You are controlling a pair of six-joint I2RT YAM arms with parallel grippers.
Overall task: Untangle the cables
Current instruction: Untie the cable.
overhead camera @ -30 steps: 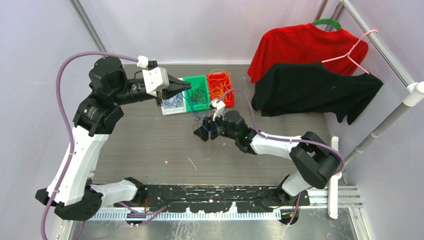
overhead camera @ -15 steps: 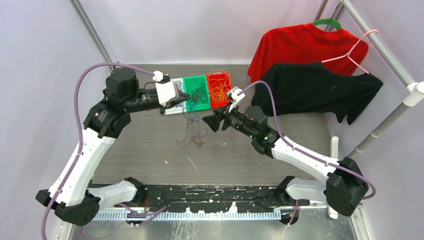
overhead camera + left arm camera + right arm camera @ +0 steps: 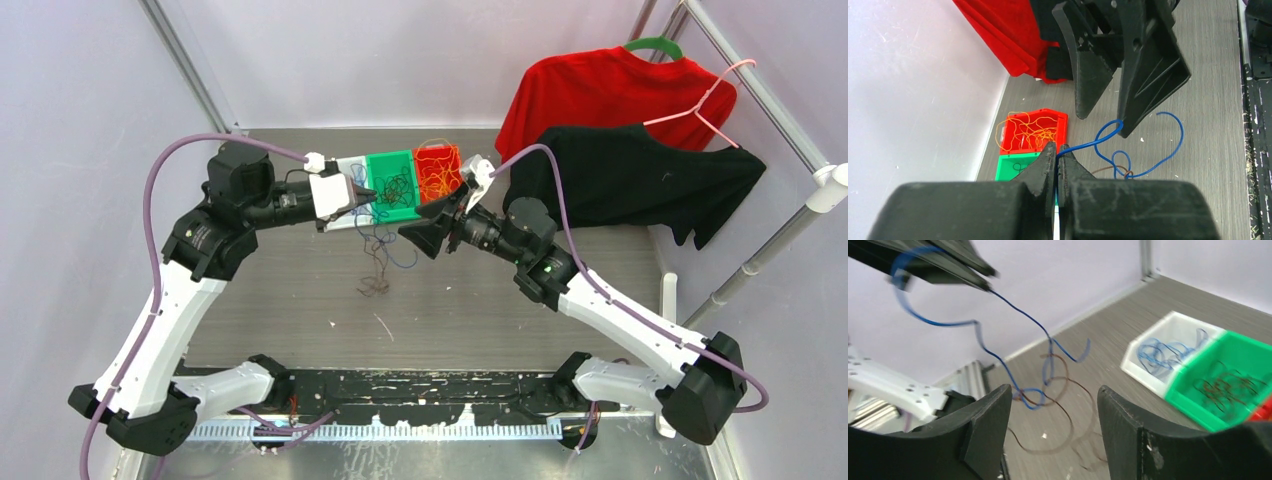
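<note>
Two cables snagged together, mid-table: blue cable (image 3: 1086, 145) hangs from left gripper (image 3: 1057, 160), jaws clamped on it. Brown cable (image 3: 375, 285) caught in its lower loops, tail on table (image 3: 300, 300), near side of white bin (image 3: 1168, 325). Right gripper (image 3: 1052, 400) just right, jaws apart, empty. Step, likely: parting blue from brown. Next: pinch brown below snag, draw away gently.

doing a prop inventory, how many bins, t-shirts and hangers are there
bins: 3, white bin, green bin, red bin
t-shirts: 2, red t-shirt, black t-shirt
hangers: 2, green hanger, pink hanger
total: 7
</note>
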